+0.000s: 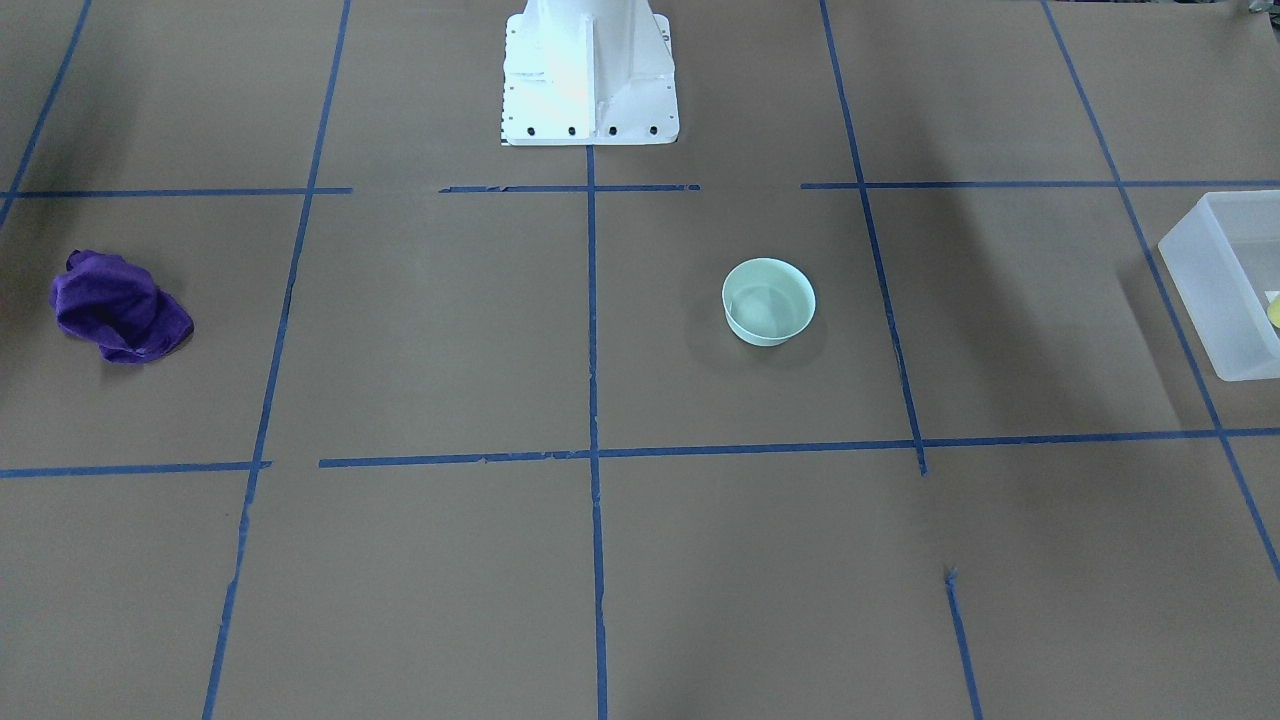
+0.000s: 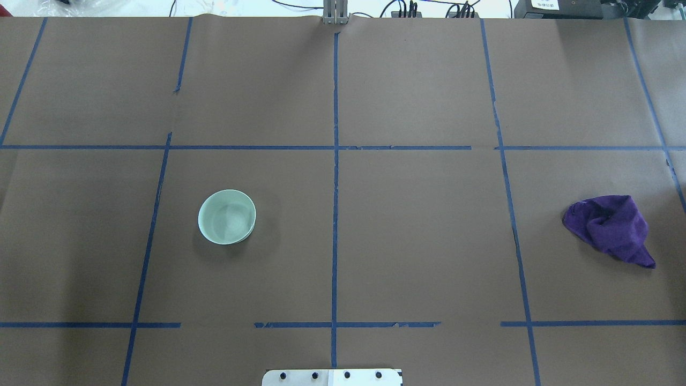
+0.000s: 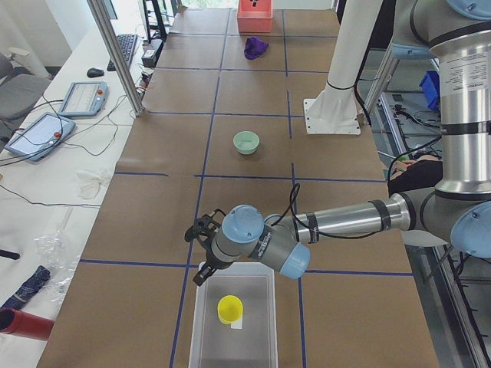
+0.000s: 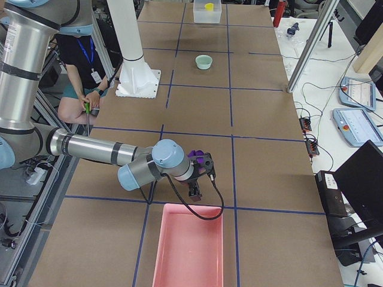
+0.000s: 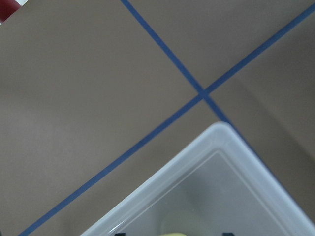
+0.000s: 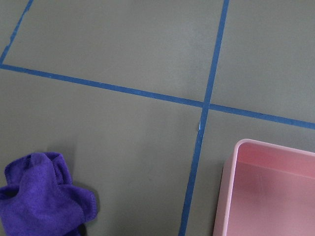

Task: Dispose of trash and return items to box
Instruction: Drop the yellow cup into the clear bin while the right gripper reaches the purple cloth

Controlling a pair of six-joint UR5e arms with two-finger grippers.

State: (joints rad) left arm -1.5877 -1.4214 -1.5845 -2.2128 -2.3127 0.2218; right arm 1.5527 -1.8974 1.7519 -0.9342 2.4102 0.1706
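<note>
Already done: you have the small yellow tapered plastic cup (image 3: 230, 308) inside the translucent frosted-white rectangular plastic box (image 3: 273, 322), so I judge one item returned.
Cup's place: it sits on the box floor, about mid-width and apart from the walls, at the table end on the robot's left.
Cup's look: bright yellow, round from above and seemingly whole. A pale slip lies just beside it, too small to name.
Left gripper (image 3: 201, 253): it hangs over the box's inner end, above the rim and apart from the cup. Its fingers are spread.
Left to do, nearer: the pale green round bowl (image 3: 246, 142) sits upright and empty on the brown paper-covered table (image 2: 418, 241), well apart from the box.
Left to do, farther: the crumpled purple cloth (image 3: 256, 47) lies near the pink rectangular plastic bin (image 3: 255, 24), not in it.
Right gripper (image 4: 202, 176): it hovers beside the cloth, near the pink bin's rim. Its fingers are spread.
Progress: roughly a third done, by my estimate.
</note>
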